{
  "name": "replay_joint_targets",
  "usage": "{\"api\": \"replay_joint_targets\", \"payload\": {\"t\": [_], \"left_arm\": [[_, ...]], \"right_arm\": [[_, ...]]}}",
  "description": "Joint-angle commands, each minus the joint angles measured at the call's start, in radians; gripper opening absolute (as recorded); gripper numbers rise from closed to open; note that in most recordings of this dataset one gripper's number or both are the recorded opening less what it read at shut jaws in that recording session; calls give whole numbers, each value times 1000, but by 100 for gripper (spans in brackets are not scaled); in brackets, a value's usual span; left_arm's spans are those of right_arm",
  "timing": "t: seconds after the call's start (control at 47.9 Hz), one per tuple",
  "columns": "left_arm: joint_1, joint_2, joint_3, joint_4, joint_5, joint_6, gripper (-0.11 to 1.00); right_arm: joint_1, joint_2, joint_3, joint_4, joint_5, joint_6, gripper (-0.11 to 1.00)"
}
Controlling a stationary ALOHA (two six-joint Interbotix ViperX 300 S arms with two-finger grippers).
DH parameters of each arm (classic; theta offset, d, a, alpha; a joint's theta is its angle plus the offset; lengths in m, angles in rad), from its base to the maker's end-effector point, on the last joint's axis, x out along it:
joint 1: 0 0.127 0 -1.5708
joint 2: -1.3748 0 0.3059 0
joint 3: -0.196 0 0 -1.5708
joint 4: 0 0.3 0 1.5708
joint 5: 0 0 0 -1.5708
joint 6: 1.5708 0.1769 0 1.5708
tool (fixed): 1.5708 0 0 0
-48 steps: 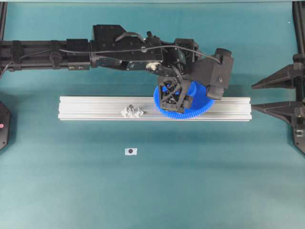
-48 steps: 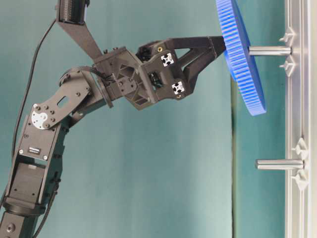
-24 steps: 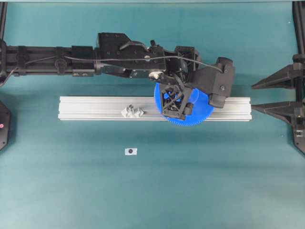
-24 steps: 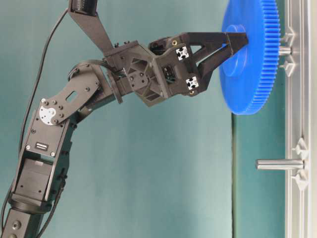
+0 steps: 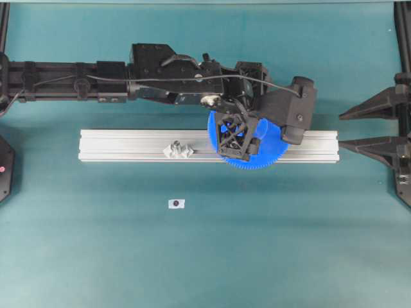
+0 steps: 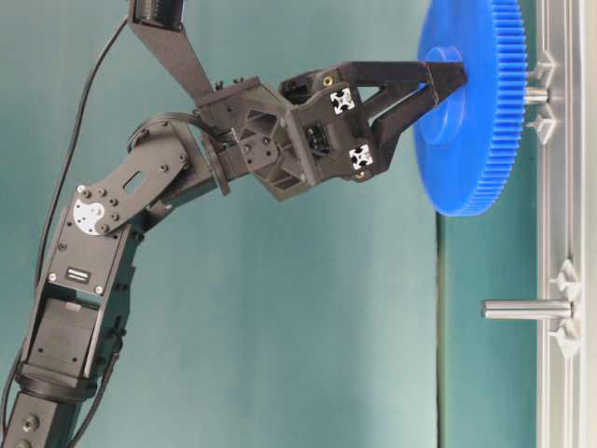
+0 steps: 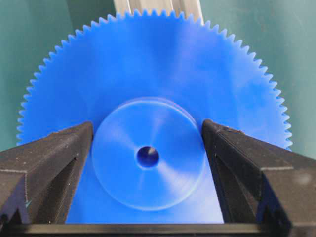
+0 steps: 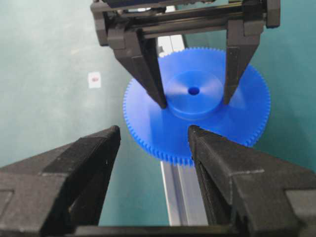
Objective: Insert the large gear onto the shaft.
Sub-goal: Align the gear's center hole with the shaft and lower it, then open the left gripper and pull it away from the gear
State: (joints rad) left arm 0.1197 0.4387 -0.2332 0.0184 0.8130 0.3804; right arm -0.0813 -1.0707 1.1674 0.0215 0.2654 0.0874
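The large gear [image 5: 266,153] [image 6: 471,112] [image 7: 148,74] [image 8: 197,118] is a bright-blue toothed disc with a raised hub. It is held tilted at the tip of the shaft [image 6: 534,94], of which only a short stub shows between the gear and the rail. My left gripper [image 5: 234,138] [image 6: 438,89] [image 7: 147,127] [image 8: 195,102] reaches down onto it, its two fingers pressed against opposite sides of the hub. The right gripper [image 5: 340,130] [image 8: 154,131] waits open at the rail's right end, holding nothing, short of the gear's rim.
The aluminium rail [image 5: 128,144] [image 6: 560,187] lies across the green table. A second upright pin [image 5: 176,149] [image 6: 522,309] on a clear mount stands bare further left along it. A small white tag [image 5: 176,203] [image 8: 94,79] lies in front of the rail.
A second ago the gear hung tilted at the shaft's tip. It has since tipped another way with my left gripper. Nothing has moved in the last half second.
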Motion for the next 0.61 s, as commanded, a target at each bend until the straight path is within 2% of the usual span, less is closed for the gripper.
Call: {"api": "replay_joint_targets", "payload": {"t": [0.0, 0.25, 0.584], "left_arm": [[-8, -32, -35, 3, 9, -3, 88], [-23, -28, -67, 3, 11, -31, 89], [-29, -46, -81, 3, 12, -32, 89]], "right_arm": [[-2, 8, -11, 0, -9, 9, 67], [-2, 6, -11, 0, -9, 8, 67], [-2, 3, -11, 0, -11, 9, 67]]}}
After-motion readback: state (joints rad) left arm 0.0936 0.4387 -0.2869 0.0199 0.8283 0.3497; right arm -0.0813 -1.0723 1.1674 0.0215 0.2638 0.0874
